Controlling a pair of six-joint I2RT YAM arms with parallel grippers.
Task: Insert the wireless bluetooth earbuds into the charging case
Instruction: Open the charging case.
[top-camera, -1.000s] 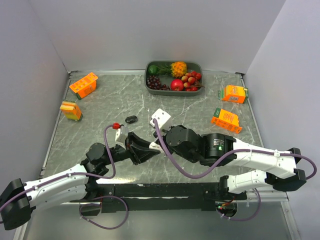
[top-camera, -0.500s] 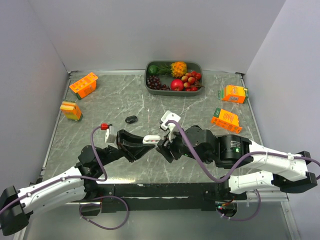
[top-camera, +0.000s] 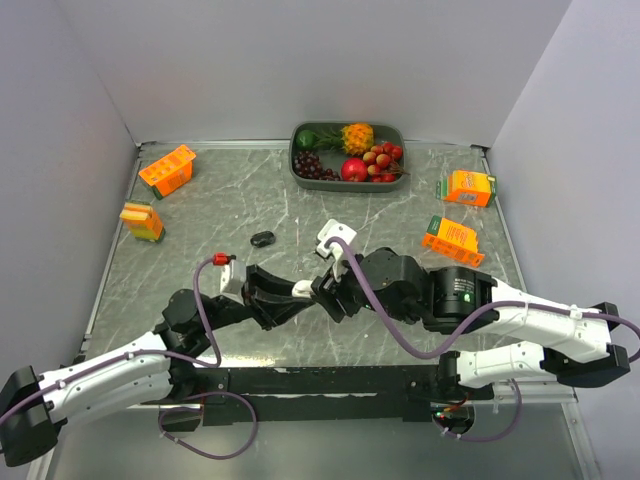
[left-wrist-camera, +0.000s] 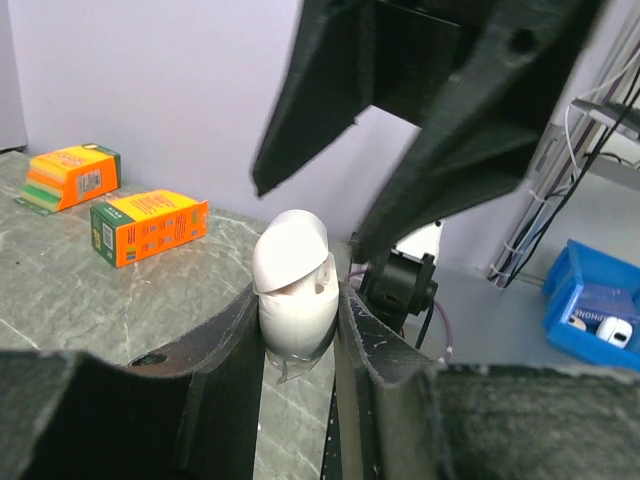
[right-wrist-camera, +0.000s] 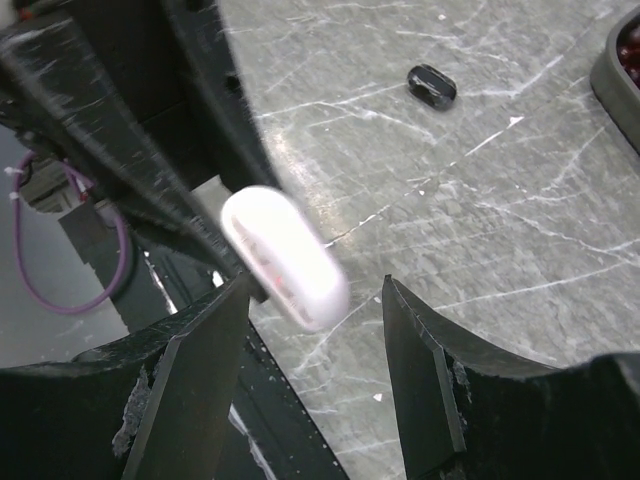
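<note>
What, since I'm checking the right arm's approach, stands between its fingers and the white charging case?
Nothing visible does. The right gripper, fingers open, faces the white charging case directly; the left gripper clamps it.

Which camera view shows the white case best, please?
The left wrist view: the white case is sharp, clamped between the left fingers. The right wrist view blurs it; the top view shows only a sliver.

Four boxes (top-camera: 167, 170) (orange), one white case (left-wrist-camera: 294, 290)
</note>
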